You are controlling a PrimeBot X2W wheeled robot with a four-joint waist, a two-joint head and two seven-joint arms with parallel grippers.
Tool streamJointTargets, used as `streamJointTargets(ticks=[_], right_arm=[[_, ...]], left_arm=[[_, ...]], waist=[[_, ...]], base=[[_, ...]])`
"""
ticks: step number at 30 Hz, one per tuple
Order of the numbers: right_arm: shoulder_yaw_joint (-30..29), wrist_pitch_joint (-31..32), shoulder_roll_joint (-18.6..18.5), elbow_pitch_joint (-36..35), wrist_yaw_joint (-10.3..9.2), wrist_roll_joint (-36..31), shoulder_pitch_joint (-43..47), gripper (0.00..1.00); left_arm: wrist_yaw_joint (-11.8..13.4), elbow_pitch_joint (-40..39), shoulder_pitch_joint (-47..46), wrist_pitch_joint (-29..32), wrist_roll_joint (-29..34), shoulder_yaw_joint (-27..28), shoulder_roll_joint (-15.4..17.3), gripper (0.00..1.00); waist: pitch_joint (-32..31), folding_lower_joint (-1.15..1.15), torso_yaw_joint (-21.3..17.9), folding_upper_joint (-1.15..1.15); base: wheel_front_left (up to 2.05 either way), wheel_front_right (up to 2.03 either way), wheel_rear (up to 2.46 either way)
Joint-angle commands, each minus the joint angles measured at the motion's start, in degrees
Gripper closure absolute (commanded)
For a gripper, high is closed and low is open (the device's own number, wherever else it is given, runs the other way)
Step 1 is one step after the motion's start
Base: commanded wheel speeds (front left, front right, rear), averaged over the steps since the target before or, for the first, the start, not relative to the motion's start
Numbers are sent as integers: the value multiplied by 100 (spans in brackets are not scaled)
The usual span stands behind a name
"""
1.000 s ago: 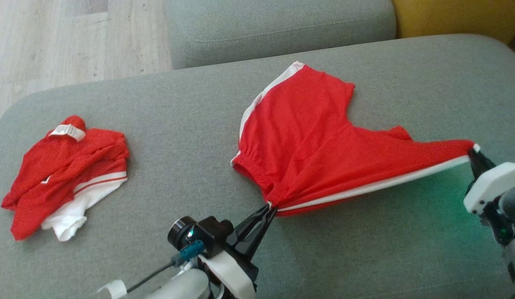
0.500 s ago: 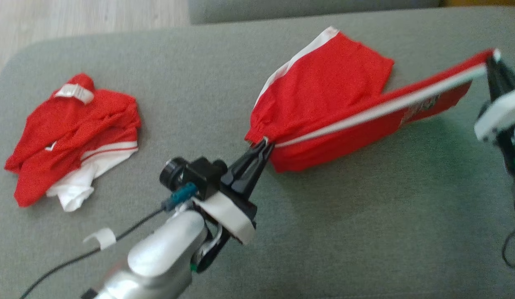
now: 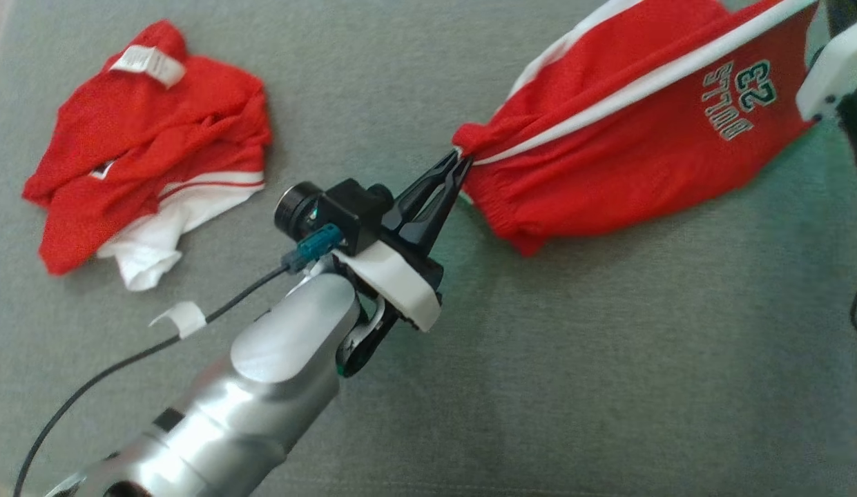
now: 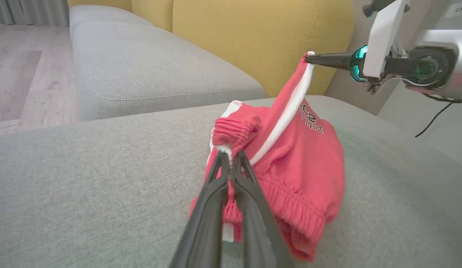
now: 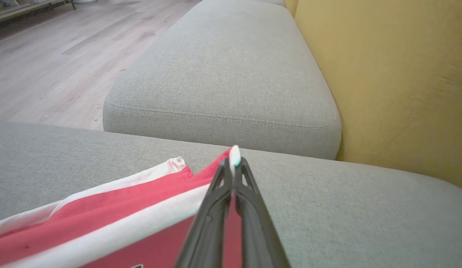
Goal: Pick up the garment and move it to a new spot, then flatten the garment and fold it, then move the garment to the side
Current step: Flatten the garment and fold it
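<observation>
The garment [image 3: 628, 131] is a pair of red shorts with a white side stripe and a printed number, partly resting on the grey cushion and stretched between both grippers. My left gripper [image 3: 459, 160] is shut on the elastic waistband [image 4: 231, 136], its tips pinching the white stripe's end. At the upper right my right gripper [image 5: 233, 160] is shut on the garment's far hem corner, and the left wrist view shows that gripper [image 4: 309, 57] holding the corner high. The lower part of the garment [image 4: 305, 186] sags onto the cushion.
A second crumpled red and white garment [image 3: 145, 138] lies on the grey cushion [image 3: 608, 345] at the left. Another grey cushion [image 5: 223, 78] lies beyond, a yellow backrest [image 5: 394, 82] to the right, and wooden floor [image 5: 56, 63] past the edge.
Both grippers have turned the garment so the printed number side faces me. The head camera has tilted down, shifting the whole view.
</observation>
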Motion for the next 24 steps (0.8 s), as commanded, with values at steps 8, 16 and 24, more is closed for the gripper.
streamJointTargets(ticks=[8,16,24], right_arm=[[10,-381,-44,903,-5,-502,-940,100],[-35,-622,-93,1581,-5,-798,-1392,100],[-168,-850,-133,2111,-5,-1014,-1741,100]], left_arm=[[-182,315,-478,-199,90,157,-264,100],[-278,539,-655,-241,135,77,-422,100],[-331,690,-815,-256,121,-50,-493,100]], waist=[[438,-1,525,0],[603,-1,716,0],[758,-1,844,0]], base=[[0,0,0],[0,0,0],[0,0,0]])
